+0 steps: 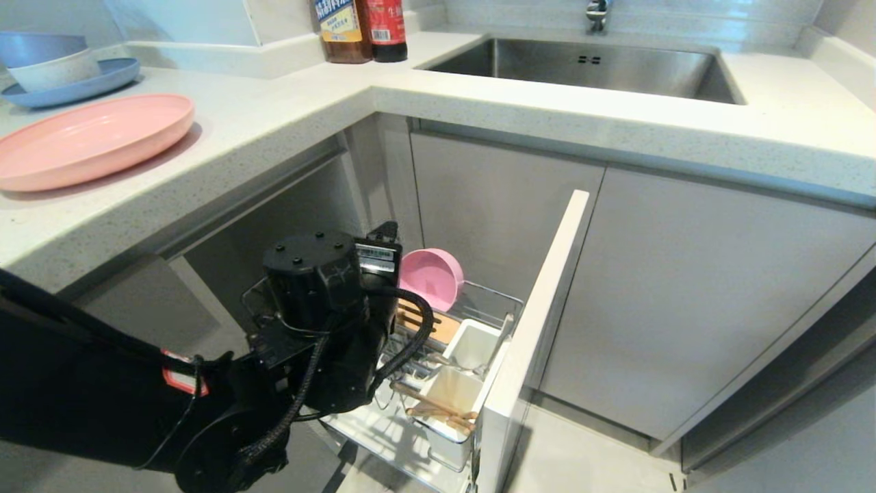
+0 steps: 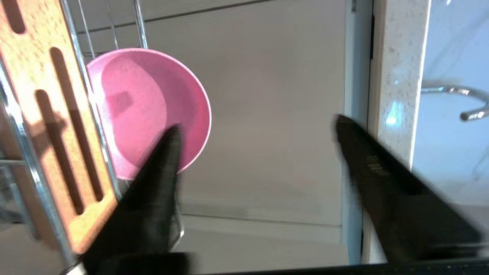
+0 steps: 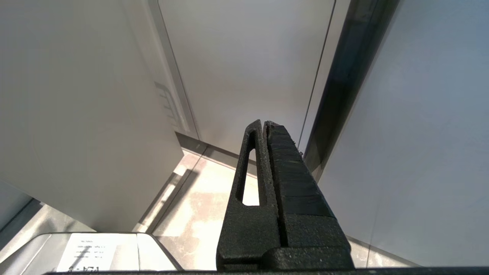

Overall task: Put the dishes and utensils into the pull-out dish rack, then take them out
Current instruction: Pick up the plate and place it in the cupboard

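Rack (image 1: 503, 301) of chrome wire is seen pulled out from the cabinet under the counter (image 1: 424, 89), its pale front panel (image 1: 534, 329) standing on the right. A pink bowl (image 1: 432, 277) is stood on its edge at the far end of the rack, beside the slotted wooden strip (image 2: 57, 126). In the white cups (image 1: 472, 342) nearer the panel, wooden chopsticks (image 1: 438, 407) are laid across the near cup and a silver fork (image 1: 448, 361) across the far one. The pink plate (image 1: 89, 140) is left on the counter at the far left, just near a blue plate (image 1: 102, 79) with stacked bowls (image 1: 44, 58). The left gripper (image 2: 254, 126) is held over the rack, fingers spread wide with nothing between them; one fingertip (image 2: 168, 152) is seen in front of the bowl. The right gripper (image 3: 265, 124) is parked by the cabinet doors, fingers pressed together, empty.
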